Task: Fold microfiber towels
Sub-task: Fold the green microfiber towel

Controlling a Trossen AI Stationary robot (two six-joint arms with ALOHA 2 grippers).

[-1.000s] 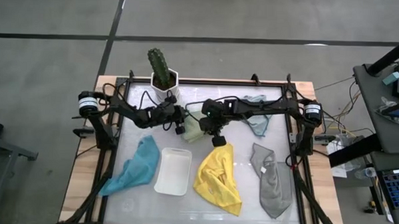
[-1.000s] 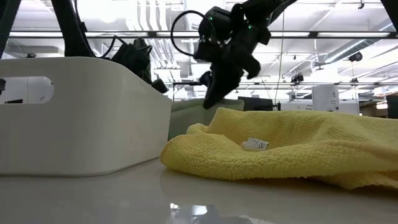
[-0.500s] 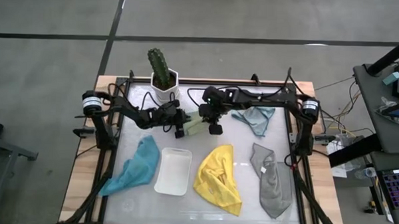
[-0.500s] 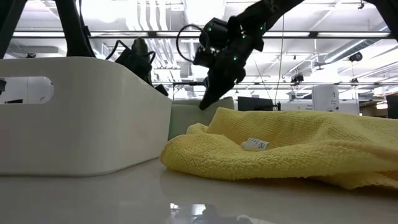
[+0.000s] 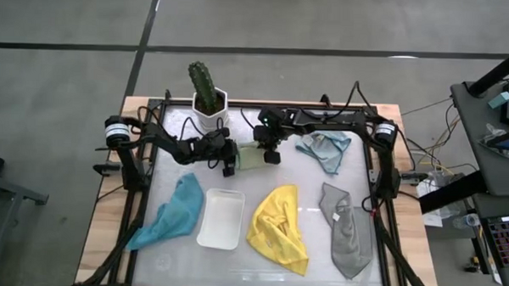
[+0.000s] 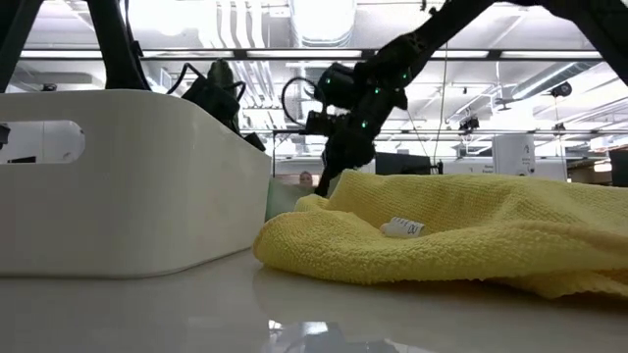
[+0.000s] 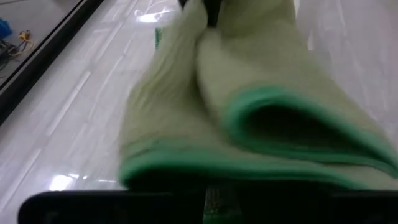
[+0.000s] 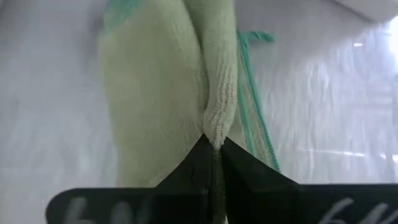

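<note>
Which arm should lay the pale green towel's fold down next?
Probably right: the right gripper is shut on the pale green towel, pinching a fold. The left gripper grips its opposite edge.

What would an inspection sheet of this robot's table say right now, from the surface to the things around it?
Surface: white glossy table, no spills seen.
Job's things: pale green towel held between both arms; teal towel, yellow towel, grey towel and light blue towel lie crumpled.
Clutter: white tray; potted cactus at the back edge.
Grippers: right gripper pinches a fold of the green towel; left gripper at its other edge.
Cables: black wires along the frame.
Surroundings: grey floor, desk at right.
</note>
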